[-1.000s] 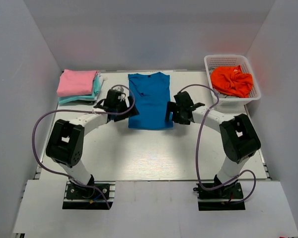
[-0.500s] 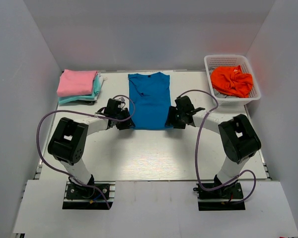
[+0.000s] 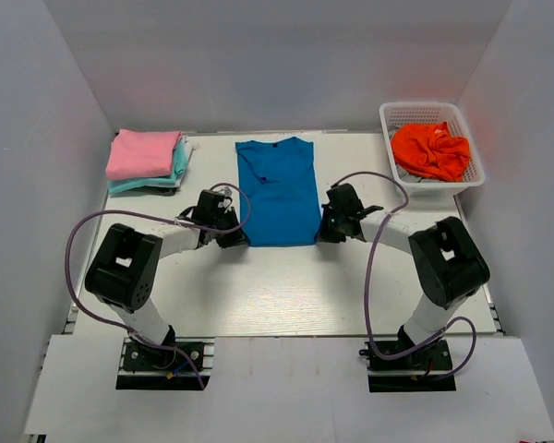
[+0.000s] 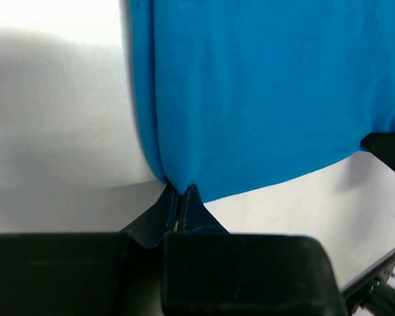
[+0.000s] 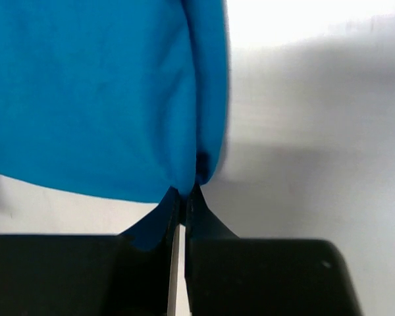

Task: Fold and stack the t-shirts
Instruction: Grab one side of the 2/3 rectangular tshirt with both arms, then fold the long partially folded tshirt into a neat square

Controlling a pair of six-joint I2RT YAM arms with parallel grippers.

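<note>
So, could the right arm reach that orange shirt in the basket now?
Probably not yet: the right gripper is shut on a corner of the blue t-shirt. After letting go, likely yes; the orange shirt lies uncovered in the open white basket.

shirt (image 3: pixel 277 189) centre, folded stack (image 3: pixel 146 159) left, basket (image 3: pixel 421 106) right

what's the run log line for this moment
left pincer: shut on blue t-shirt near-left corner | right pincer: shut on near-right corner | pink t-shirt: folded, far left | orange t-shirt: in basket
</note>
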